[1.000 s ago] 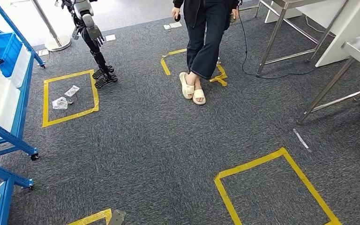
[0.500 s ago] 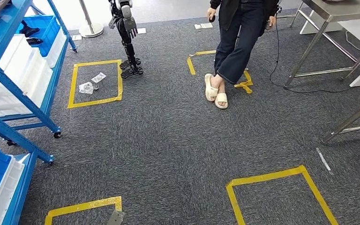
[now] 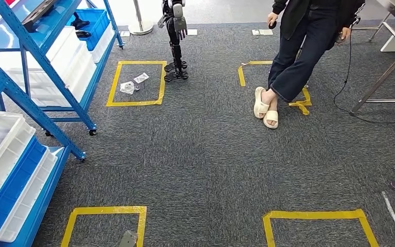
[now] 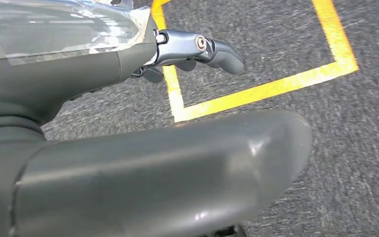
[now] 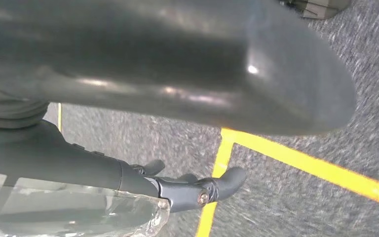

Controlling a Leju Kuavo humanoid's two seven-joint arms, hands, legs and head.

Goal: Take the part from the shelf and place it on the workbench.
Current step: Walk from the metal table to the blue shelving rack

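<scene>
Head view: no writing is legible; dark parts (image 3: 80, 23) lie in a blue bin (image 3: 99, 19) on the blue shelf (image 3: 41, 56), well apart from a person's slippers (image 3: 265, 107) and another robot (image 3: 175, 38). In the wrist views the left hand (image 4: 143, 59) and right hand (image 5: 128, 177) hang over grey carpet (image 3: 195, 154) and yellow tape (image 4: 276, 86). Their fingers are stretched out, away from the thumb, and grip nothing.

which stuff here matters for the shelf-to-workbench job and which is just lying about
For the job:
- blue shelf with white bins
- dark parts in the blue bin
- metal workbench leg

Just there:
- clear bags in a yellow tape square
- second robot
- person
- black cable
</scene>
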